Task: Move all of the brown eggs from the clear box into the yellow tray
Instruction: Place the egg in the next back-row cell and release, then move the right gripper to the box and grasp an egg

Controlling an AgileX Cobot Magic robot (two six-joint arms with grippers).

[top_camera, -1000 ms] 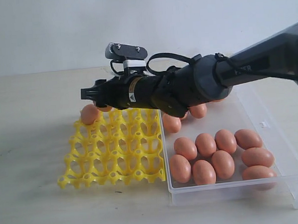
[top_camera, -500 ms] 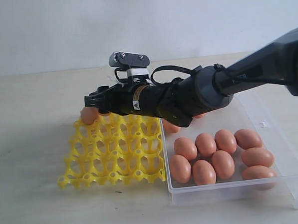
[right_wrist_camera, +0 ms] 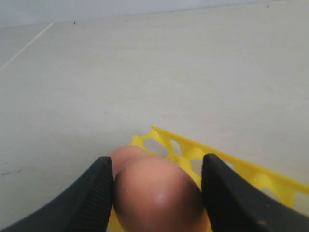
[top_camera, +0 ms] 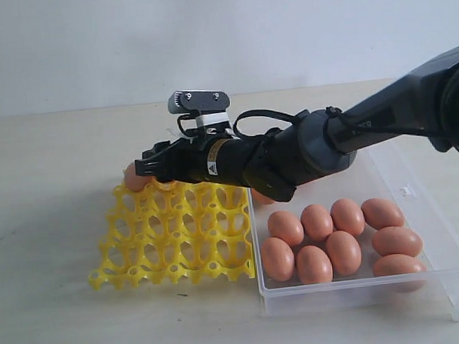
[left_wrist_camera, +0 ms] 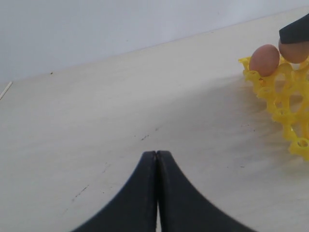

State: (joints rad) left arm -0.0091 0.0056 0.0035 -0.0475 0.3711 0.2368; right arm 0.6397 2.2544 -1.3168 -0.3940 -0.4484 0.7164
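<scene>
Lower than a second ago: right pincer (top_camera: 154, 168), now just over far row of yellow tray (top_camera: 179, 244). Nearest, toward near-right corner of worktop (top_camera: 48, 228): clear box (top_camera: 359, 287) holding nine brown eggs (top_camera: 317, 221) in a cluster. Just beside its left wall, yellow tray. Off tray's left, over bare worktop, left pincer (left_wrist_camera: 157, 155), fingers pressed together, empty. Farthest, in tray's far-left corner cup, seated egg (top_camera: 131, 179); right beside it, held egg (right_wrist_camera: 157, 193), clamped between right pincer's fingers.
</scene>
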